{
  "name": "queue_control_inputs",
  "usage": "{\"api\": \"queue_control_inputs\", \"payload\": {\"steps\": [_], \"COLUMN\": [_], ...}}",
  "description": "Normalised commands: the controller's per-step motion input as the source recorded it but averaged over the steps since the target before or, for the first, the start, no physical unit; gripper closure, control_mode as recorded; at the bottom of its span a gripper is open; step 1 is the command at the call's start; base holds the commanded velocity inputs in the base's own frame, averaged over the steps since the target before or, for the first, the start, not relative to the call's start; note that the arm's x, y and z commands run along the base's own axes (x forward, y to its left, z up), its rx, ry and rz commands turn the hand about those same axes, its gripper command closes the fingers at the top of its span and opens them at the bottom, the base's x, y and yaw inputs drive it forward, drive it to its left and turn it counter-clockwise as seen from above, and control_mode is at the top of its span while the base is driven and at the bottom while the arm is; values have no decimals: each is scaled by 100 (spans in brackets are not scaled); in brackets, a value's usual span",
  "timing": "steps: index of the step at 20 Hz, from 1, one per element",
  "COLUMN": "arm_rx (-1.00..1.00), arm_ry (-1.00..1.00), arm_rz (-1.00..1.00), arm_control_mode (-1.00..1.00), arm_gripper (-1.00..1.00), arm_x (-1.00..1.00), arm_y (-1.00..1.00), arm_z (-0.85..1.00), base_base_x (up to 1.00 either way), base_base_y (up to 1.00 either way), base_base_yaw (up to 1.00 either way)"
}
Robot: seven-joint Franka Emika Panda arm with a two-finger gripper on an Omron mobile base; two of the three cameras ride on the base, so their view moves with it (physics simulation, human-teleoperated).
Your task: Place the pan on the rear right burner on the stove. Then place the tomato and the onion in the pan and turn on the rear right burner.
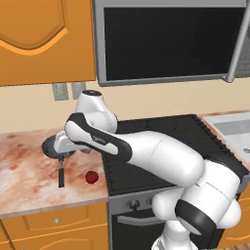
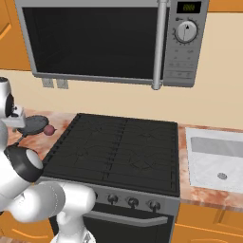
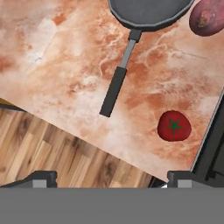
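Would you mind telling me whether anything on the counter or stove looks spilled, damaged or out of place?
Nothing stands out. The pan sits flat on the counter, with the tomato and onion whole beside it, and the stove looks intact.

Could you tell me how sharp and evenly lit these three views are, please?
Left base view: flat, even light, pan and tomato crisp with faint shadows. Right base view: sharp, no glare on the microwave door. Hand view: onion and pan in focus, cropped by the top edge; no blur.
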Motion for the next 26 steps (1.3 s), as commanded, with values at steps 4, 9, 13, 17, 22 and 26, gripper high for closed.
{"api": "queue_control_inputs", "payload": {"steps": [4,9,13,17,22,26], "arm_rx": [0,0,0,0,0,0], "arm_ry": [-1,-4,-9,-11,-5,0], "arm_rz": [0,0,0,0,0,0], "arm_control_mode": [-100,-100,-100,-100,-100,-100], "arm_gripper": [-100,-100,-100,-100,-100,-100], "arm_x": [4,8,9,1,0,0], "arm_y": [0,3,9,12,19,15], "arm_z": [-20,-22,-22,-14,-3,-1], "base_base_x": [0,0,0,0,0,0], "base_base_y": [0,0,0,0,0,0], "base_base_yaw": [0,0,0,0,0,0]}}
